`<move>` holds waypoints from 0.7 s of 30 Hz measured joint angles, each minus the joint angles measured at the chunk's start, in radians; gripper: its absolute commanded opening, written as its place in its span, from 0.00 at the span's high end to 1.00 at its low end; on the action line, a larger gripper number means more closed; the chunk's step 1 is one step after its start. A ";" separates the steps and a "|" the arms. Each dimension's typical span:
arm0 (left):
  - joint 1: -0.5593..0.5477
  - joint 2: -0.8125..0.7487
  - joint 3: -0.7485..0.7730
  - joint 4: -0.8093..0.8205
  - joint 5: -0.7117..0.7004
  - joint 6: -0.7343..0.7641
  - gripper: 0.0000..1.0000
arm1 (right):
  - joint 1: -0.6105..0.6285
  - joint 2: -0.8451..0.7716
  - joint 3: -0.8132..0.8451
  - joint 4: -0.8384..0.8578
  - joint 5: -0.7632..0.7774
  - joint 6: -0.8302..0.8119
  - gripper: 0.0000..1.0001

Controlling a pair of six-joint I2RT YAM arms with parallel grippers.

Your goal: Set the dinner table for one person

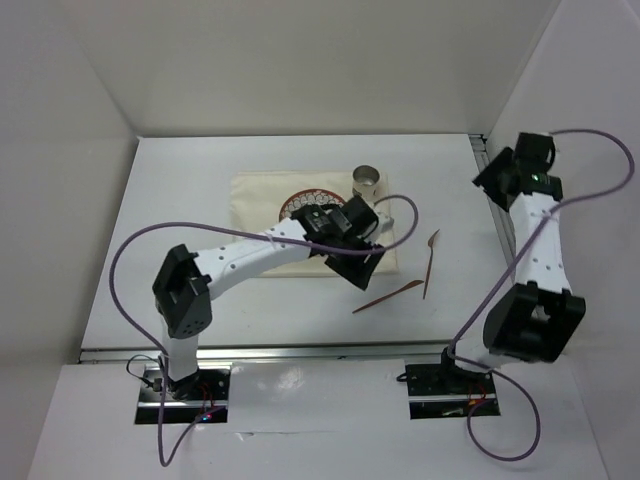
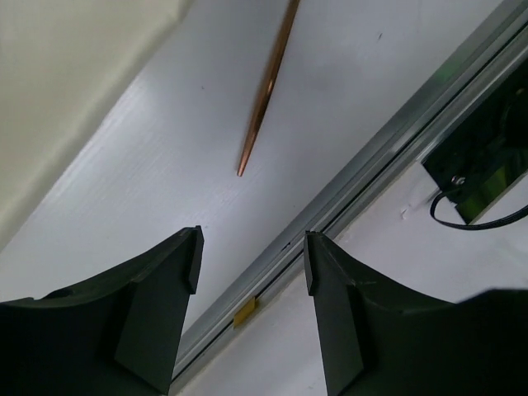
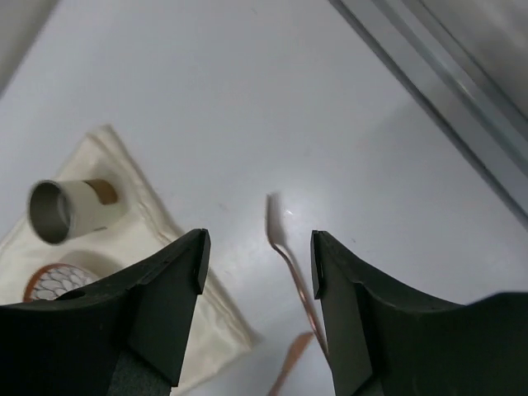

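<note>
The dinner table (image 1: 170,230) is a white tabletop with a metal rail (image 1: 300,348) along its near edge. A cream cloth (image 1: 262,205) lies on it, bearing a red-patterned plate (image 1: 297,204) and a metal cup (image 1: 368,180) standing upright. A copper fork (image 1: 430,262) and a copper knife (image 1: 385,298) lie on the table right of the cloth. My left gripper (image 1: 357,268) is open and empty over the cloth's near right corner; the knife's tip (image 2: 266,95) lies ahead of it. My right gripper (image 1: 497,172) is open and empty, raised at the far right, with the fork (image 3: 285,247) below it.
White walls enclose the table on the left, back and right. The cup (image 3: 68,209), the plate (image 3: 51,280) and the cloth (image 3: 177,276) show at the left of the right wrist view. The rail (image 2: 371,165) runs diagonally in the left wrist view.
</note>
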 measured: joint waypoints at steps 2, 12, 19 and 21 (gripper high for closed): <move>-0.039 0.042 -0.005 -0.003 -0.006 0.002 0.31 | -0.068 -0.083 -0.116 0.002 0.002 0.002 0.37; 0.003 0.045 -0.019 -0.014 -0.073 -0.016 0.31 | -0.011 0.084 -0.411 -0.004 -0.089 0.033 0.36; 0.095 -0.069 -0.006 -0.034 -0.079 -0.056 0.30 | 0.119 0.094 -0.433 0.020 -0.050 0.032 0.39; 0.130 -0.116 0.002 -0.034 -0.075 -0.062 0.30 | 0.159 0.117 -0.433 0.024 -0.031 0.032 0.41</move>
